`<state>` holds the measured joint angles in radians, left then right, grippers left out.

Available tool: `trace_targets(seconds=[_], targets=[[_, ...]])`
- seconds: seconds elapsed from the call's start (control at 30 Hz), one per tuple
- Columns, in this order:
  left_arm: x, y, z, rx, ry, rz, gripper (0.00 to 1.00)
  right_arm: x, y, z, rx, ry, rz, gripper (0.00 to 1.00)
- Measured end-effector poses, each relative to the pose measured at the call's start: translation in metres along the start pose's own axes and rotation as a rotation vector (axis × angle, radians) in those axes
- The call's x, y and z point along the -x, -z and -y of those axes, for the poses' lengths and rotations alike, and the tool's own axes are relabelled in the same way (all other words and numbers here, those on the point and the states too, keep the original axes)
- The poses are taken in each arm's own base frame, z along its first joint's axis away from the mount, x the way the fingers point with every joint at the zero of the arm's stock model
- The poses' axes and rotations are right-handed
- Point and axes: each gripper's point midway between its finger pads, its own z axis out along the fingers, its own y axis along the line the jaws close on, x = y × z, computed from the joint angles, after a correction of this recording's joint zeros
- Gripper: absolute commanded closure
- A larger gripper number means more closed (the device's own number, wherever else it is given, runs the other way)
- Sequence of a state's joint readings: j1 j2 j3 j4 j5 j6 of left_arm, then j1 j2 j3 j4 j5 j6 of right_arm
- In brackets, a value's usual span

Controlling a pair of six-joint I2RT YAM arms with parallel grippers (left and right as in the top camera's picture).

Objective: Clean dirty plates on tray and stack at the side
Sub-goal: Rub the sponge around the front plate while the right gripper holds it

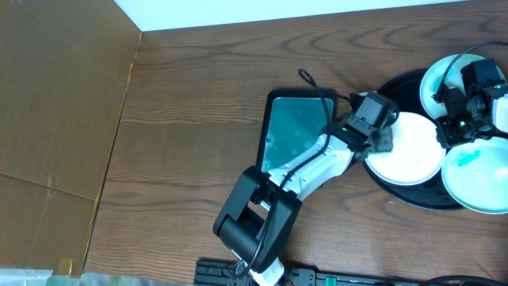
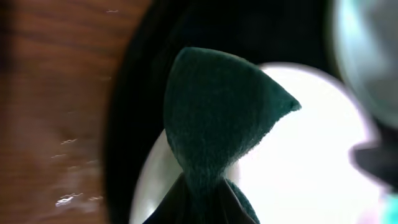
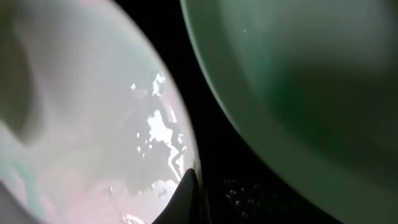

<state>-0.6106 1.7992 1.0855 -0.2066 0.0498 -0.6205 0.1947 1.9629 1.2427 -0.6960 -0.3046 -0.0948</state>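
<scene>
Three white plates lie on the round black tray: one at the back, one in the middle, and one at the front right with a teal smear. My left gripper is shut on a dark teal cloth, which hangs over the left edge of the middle plate. My right gripper sits at that plate's right edge. In the right wrist view its fingers are closed at the plate's rim, with another plate beside them.
A rectangular teal-green tray lies on the wooden table left of the black tray, under my left arm. Brown cardboard covers the table's left side. The black tray's rim shows in the left wrist view.
</scene>
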Motion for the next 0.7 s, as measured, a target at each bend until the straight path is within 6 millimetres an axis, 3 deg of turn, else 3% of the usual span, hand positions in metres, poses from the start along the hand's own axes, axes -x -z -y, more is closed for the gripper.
trace_targets(seconds=[0.1, 0.3, 0.5, 0.7], targets=[[0.001, 0.001, 0.021, -0.110, 0.050, -0.019, 0.93, 0.000, 0.000, 0.001, -0.003, 0.000, 0.000, 0.99], [-0.009, -0.002, 0.032, -0.167, 0.084, -0.073, 0.93, 0.000, 0.000, 0.001, -0.005, 0.000, 0.000, 0.99], [-0.027, -0.026, 0.014, -0.099, 0.057, -0.127, 0.93, 0.000, 0.000, 0.001, -0.005, 0.000, 0.000, 0.99], [-0.020, -0.025, -0.007, 0.045, -0.032, -0.071, 0.93, 0.000, 0.000, 0.001, -0.005, 0.000, 0.000, 0.99]])
